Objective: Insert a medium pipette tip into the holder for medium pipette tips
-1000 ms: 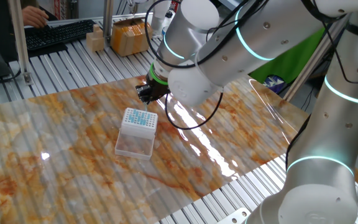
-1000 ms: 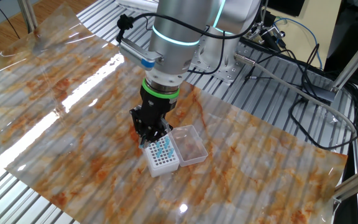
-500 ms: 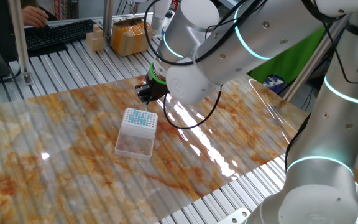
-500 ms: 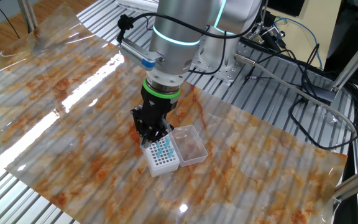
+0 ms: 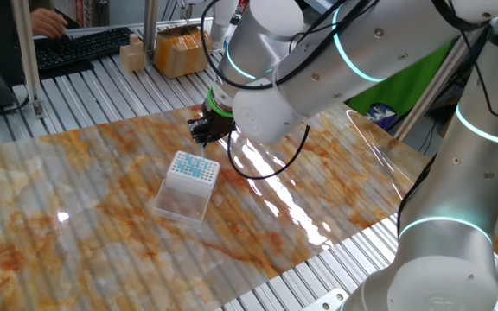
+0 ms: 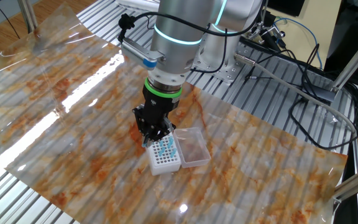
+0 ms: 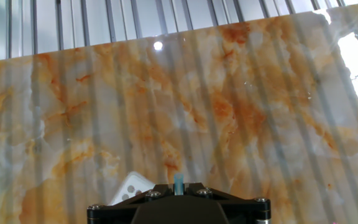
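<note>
Item: small white rectangular holder for medium pipette tips (image 5: 192, 167), hole-grid top dotted teal, clear plastic flap hinged open beside it. Directly above its far edge: black two-finger gripper (image 6: 151, 134), fingers clenched on the slender pale teal medium pipette tip (image 7: 178, 184), which points downward. Hazard, judged: slight misalignment over the holder would seat the tip on the grid web, bending it or shoving the light box.

One holder (image 6: 165, 155) — one held tip (image 7: 178, 184) — one arm (image 6: 178, 37).
</note>
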Robot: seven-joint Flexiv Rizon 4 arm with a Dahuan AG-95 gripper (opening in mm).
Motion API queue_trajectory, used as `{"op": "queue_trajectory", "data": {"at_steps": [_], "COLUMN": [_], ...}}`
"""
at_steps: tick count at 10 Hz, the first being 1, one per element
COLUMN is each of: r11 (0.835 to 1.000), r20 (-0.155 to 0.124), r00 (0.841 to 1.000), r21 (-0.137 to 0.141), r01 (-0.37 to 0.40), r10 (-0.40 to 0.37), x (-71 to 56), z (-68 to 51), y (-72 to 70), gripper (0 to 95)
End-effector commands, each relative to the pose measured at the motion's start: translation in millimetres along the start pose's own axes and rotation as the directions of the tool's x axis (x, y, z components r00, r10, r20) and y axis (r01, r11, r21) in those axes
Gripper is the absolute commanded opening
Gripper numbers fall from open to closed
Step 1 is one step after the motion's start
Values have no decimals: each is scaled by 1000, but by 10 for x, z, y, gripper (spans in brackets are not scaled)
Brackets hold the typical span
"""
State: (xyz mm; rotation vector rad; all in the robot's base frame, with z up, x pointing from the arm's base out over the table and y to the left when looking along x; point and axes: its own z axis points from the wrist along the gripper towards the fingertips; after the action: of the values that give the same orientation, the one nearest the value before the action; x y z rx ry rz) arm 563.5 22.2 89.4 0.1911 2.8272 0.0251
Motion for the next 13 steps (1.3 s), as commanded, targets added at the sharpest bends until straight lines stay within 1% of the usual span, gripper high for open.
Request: {"op": "queue_trajectory", "data": {"at_steps": [1, 4, 7, 13], "r11": [1000, 1000, 1000, 1000], "r20": [11, 26, 22, 16], "r00": [1000, 1000, 1000, 1000], "r21": [4, 3, 9, 10], "r01": [0, 1, 5, -3], "r10": [0, -1, -5, 3], "x": [10, 34, 64, 93], "z": [0, 4, 9, -2], "y": [-5, -6, -7, 4], "gripper": [0, 0, 0, 0]}}
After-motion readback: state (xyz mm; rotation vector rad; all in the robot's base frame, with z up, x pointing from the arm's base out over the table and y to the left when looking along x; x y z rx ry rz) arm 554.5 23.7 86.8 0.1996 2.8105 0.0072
